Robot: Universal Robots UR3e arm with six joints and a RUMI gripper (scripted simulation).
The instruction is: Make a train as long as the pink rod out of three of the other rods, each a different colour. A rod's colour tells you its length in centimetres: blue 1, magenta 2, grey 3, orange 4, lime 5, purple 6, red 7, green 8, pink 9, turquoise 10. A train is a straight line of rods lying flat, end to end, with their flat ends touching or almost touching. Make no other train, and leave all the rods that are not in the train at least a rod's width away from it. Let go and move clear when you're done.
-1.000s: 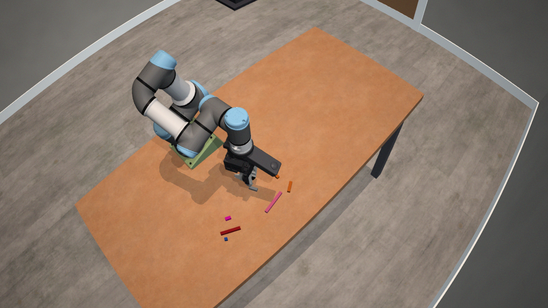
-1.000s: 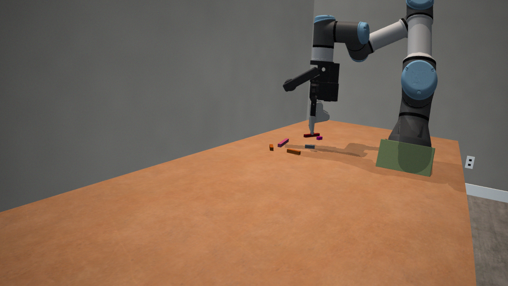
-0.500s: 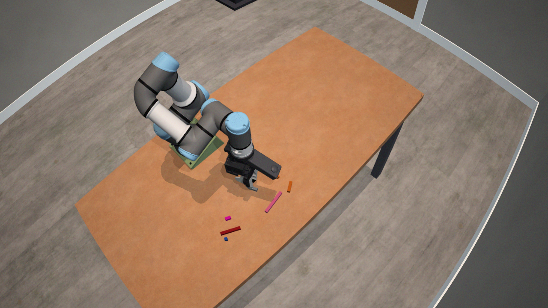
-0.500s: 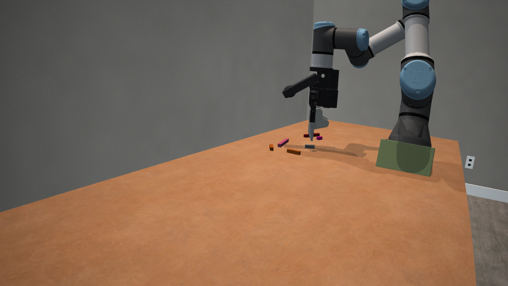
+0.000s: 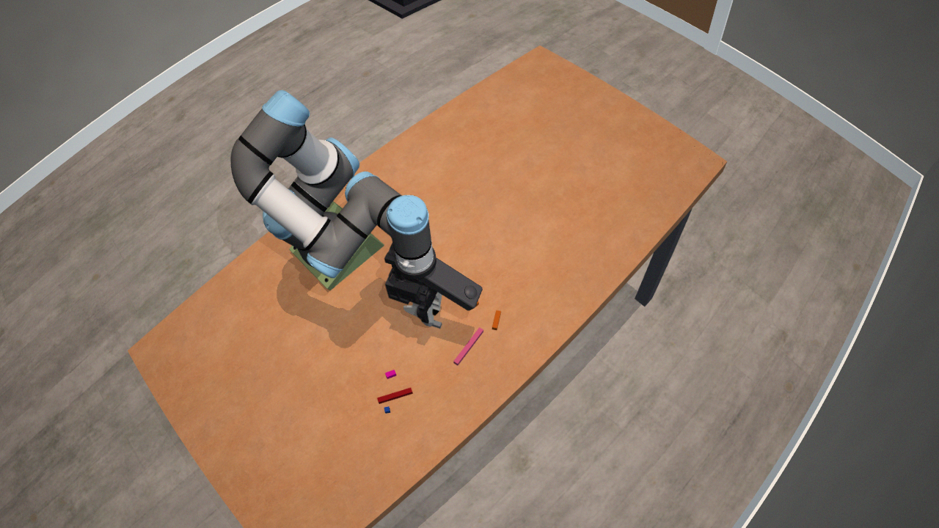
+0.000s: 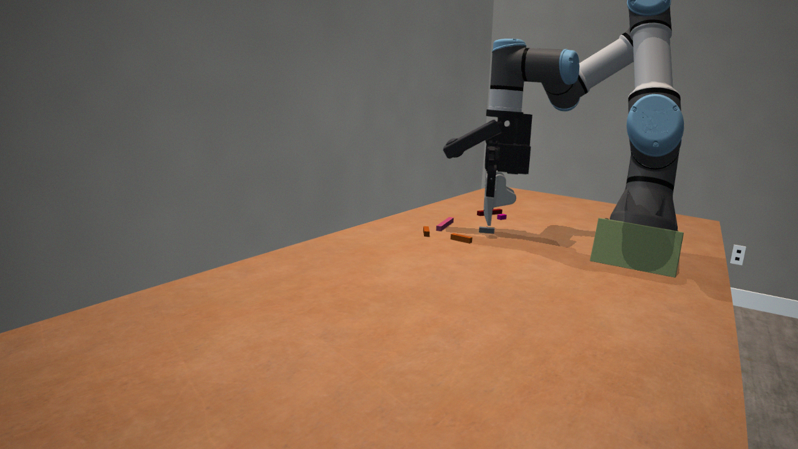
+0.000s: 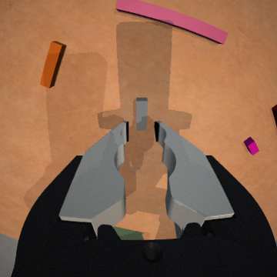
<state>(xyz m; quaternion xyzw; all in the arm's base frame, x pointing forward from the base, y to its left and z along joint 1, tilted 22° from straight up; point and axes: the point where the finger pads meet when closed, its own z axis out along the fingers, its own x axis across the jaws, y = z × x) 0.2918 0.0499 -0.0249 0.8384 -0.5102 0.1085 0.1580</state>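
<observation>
A short grey rod [image 7: 141,113] lies flat on the table, lengthwise between and just past my fingertips; it also shows in the exterior view [image 6: 486,229]. My gripper [image 7: 141,122] [image 6: 489,222] points straight down just above it, with a narrow gap between the fingers, a little wider than the rod and touching nothing. In the top view the gripper [image 5: 433,320] hides the grey rod. The pink rod [image 7: 171,20] [image 5: 468,345] lies beyond it. An orange rod [image 7: 51,64] lies to the left [image 5: 496,319]. The magenta rod [image 7: 251,145] [image 5: 390,373] lies to the right.
A red rod [image 5: 394,394] and a small blue rod [image 5: 387,409] lie nearer the table's front edge. A second orange rod [image 6: 461,237] lies near the grey one. The arm's green base plate [image 6: 636,246] stands behind.
</observation>
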